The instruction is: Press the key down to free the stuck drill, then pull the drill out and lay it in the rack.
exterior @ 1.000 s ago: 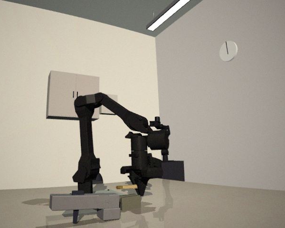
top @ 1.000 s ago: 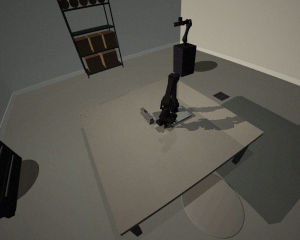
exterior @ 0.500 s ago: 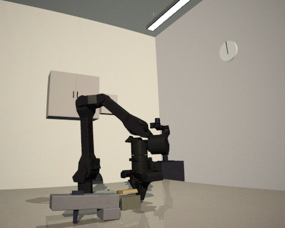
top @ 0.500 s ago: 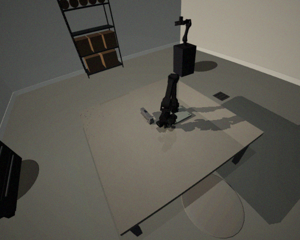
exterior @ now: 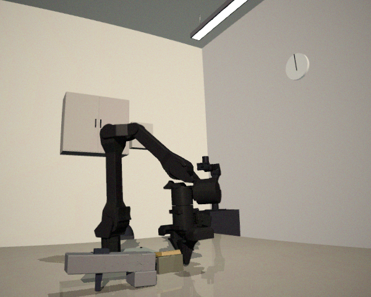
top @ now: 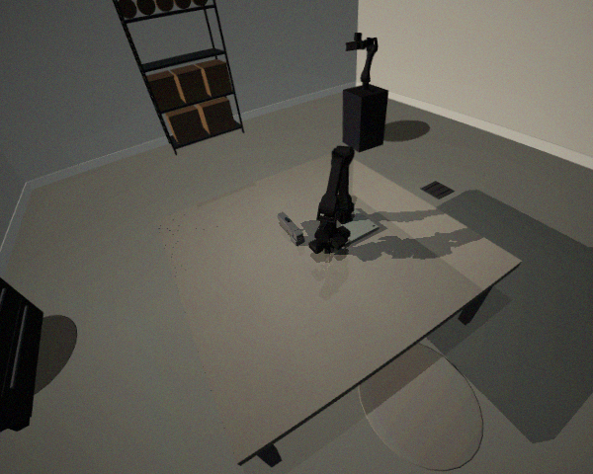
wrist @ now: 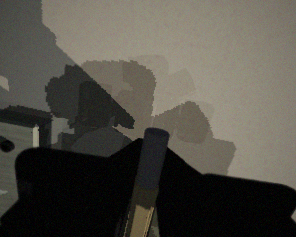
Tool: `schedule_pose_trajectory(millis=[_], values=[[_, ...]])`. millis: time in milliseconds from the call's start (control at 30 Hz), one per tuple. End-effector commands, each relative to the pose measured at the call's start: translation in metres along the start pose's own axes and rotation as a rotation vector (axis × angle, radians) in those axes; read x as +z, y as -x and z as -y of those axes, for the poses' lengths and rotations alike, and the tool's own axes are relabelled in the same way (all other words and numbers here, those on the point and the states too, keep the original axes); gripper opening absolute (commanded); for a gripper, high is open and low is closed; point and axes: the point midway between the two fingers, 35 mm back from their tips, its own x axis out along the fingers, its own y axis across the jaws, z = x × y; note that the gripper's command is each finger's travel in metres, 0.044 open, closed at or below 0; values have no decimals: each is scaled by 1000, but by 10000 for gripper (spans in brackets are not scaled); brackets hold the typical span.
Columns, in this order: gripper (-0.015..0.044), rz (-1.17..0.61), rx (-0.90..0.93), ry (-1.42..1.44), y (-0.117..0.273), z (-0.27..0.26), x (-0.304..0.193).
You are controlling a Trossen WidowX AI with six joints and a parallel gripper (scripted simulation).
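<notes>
Gripping 1 key [exterior: 168,253] [wrist: 155,160], seemingly over olive block [exterior: 169,264], hand [top: 327,250] [exterior: 185,257] [wrist: 148,145] pointing down

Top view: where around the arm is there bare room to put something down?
Room shows between the fingers and the table's near edge. Crowded: between grey housing and pale plate, where the key is held beside the arm.

In the exterior view, the long bar [top: 288,225] [exterior: 110,263] is lying at the near left of the table [top: 287,331] [exterior: 291,271] [wrist: 257,74], with the low block [exterior: 169,264] sitting just right of it. The flat plate [top: 364,229] [exterior: 141,249] is lying behind them. The key [exterior: 169,253] [wrist: 143,219] is resting in the hand [top: 329,250] [exterior: 186,262] [wrist: 148,145], at the block's top, while a pedestal [top: 366,119] [exterior: 226,222] is standing beyond the table, far right.
</notes>
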Motion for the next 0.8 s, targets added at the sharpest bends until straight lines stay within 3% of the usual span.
schedule_pose_trajectory(millis=[0,767], values=[[0,-13,7,-5,-7,-1,-3],[0,-13,7,-5,-8,-2,-5]])
